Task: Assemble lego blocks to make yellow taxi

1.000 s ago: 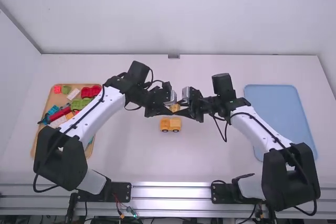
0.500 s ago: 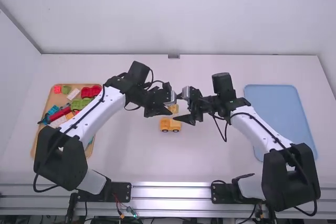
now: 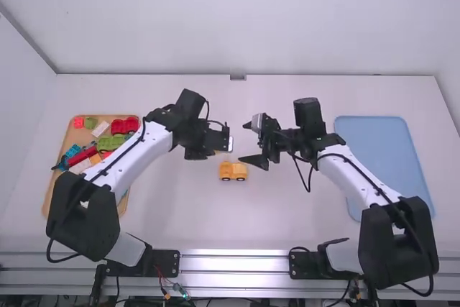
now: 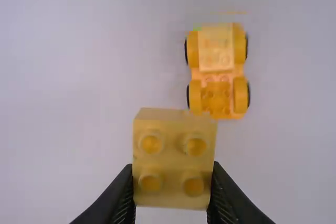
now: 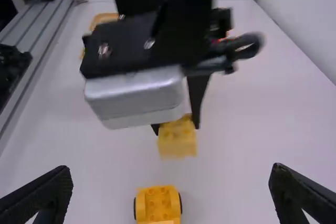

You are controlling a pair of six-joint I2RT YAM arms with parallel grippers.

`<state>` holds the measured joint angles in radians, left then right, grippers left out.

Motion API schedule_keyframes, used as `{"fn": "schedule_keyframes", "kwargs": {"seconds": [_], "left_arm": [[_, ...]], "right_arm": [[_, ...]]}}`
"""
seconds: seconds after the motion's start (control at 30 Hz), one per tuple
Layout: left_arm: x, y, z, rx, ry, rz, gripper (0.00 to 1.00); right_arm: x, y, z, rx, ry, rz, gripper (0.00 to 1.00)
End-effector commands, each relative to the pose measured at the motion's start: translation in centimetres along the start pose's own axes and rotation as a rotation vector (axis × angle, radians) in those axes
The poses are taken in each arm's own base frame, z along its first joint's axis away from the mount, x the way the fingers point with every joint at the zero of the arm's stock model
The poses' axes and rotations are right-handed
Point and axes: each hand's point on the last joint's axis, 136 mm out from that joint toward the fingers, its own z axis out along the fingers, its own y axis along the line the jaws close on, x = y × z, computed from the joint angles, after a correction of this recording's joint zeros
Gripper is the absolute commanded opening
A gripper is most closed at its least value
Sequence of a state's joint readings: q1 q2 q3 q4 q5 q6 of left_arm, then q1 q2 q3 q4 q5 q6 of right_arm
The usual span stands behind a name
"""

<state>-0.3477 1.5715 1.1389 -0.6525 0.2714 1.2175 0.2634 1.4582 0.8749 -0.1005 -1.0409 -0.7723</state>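
- I had my left gripper closed firmly on a yellow block, one finger against each side. The block's four studs faced my left wrist camera.
- I held that block up off the white table, apart from the toy car and from my other gripper.
- My right gripper was released: its two fingers stood wide apart, with nothing between them. It was across from the left one, near the middle of the table.
- The yellow toy car stood upright on its wheels on the tabletop, near the middle, closer to the arm bases than my two grippers were. Neither gripper touched it.
- In my left wrist view, the car had a paler raised part at one end and a lower part with studs at the other. A small bit of green showed at the raised end.
- Off to the left lay a wooden tray holding loose blocks, among them red pieces, green pieces and a white piece.
- Off to the right lay a blue tray, partly behind my right arm.
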Motion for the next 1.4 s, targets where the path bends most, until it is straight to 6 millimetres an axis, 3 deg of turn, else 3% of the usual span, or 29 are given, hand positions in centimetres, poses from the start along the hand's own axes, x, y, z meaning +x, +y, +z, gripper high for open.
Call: {"fn": "schedule_keyframes", "kwargs": {"seconds": [0.0,0.2,0.37,0.57,0.7,0.87,1.3,1.33,1.37], "left_arm": [[2.9,-0.5,1.2,-0.013,0.081,0.001,0.02],[6.0,-0.9,2.5,-0.034,0.069,-0.078,0.02],[5.8,-1.9,2.9,0.037,-0.008,-0.127,0.02],[7.1,-3.3,6.3,0.163,0.064,-0.148,0.02],[6.2,-3.9,7.5,0.251,0.081,-0.164,0.02],[5.7,-4.4,7.9,0.268,0.065,-0.183,0.02],[7.9,-5.0,9.4,0.211,0.136,-0.155,0.02],[8.2,-4.9,9.4,0.207,0.151,-0.154,0.06],[8.4,-4.9,9.3,0.206,0.157,-0.154,0.17]], "right_arm": [[-1.4,-1.0,-0.9,0.035,-0.021,0.010,0.99],[-1.3,-2.2,-1.8,0.077,-0.033,0.030,0.99],[-1.6,-2.4,-1.9,0.085,-0.039,0.012,0.99],[-2.0,-2.6,-1.4,0.097,-0.037,-0.012,0.99],[-1.7,-3.6,-1.1,0.161,-0.001,0.018,0.98],[-1.3,-4.3,-0.8,0.210,0.036,0.021,0.99],[-1.0,-5.0,-1.8,0.232,0.032,0.033,0.99],[-1.0,-5.0,-1.7,0.231,0.032,0.032,0.99],[-1.0,-5.0,-1.7,0.231,0.031,0.032,0.99]]}}
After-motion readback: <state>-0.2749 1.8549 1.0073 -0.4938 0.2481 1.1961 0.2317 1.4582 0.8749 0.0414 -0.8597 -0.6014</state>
